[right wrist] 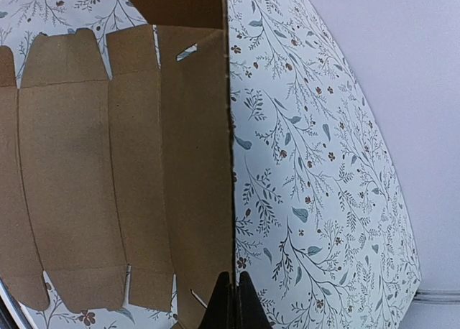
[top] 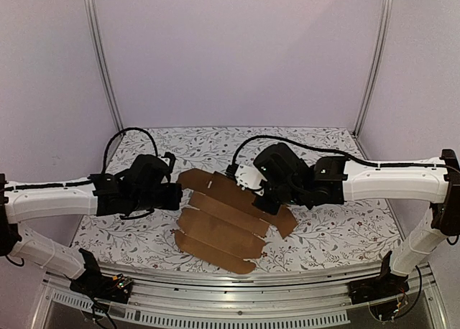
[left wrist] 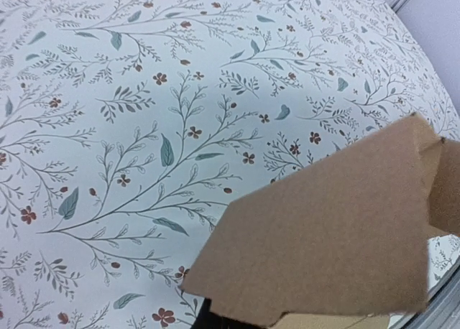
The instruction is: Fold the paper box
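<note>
The right gripper (right wrist: 230, 305) pinched a raised edge of the paper box (top: 219, 225) on the floral tablecloth (top: 327, 235). Cardboard partly hid the fingers of the left gripper (top: 176, 195), so I could not tell their state.

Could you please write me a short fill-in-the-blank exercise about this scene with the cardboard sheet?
1. The colour of the paper box is ____.
2. The tablecloth is printed with leaves and ____.
3. The right gripper pinches the paper box by its ____.
Missing words: brown; flowers; edge.
</note>
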Tool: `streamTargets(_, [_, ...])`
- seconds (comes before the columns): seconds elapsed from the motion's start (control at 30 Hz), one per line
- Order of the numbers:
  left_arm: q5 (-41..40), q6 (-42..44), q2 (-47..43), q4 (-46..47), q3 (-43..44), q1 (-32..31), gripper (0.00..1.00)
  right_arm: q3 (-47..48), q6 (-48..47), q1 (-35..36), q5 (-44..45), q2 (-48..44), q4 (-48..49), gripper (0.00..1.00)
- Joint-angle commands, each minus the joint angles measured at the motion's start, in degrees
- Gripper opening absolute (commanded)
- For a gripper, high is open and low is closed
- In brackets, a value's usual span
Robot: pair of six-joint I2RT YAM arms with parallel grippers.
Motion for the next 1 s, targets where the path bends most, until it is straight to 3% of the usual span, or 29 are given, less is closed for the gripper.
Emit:
streamTargets(0.0, [-4.3, 0.7, -6.6, -3.6, -0.7, -0.4, 0.00, 1.6, 1.2, -0.2, 0.5, -0.4, -1.1, 0.00])
streamTargets(0.6, [-1.9, -1.9, -15.7, -2.9, -7.9, -0.3, 0.00, -3.4, 4.3, -2.4, -7.4, -5.7, 1.7, 0.00])
streamTargets(0.97, [3.1, -3.4, -14.6, 10.4, -13.4, 0.8, 0.00, -8.4, 3.6, -2.6, -11.6, -11.4, 6.0, 0.00])
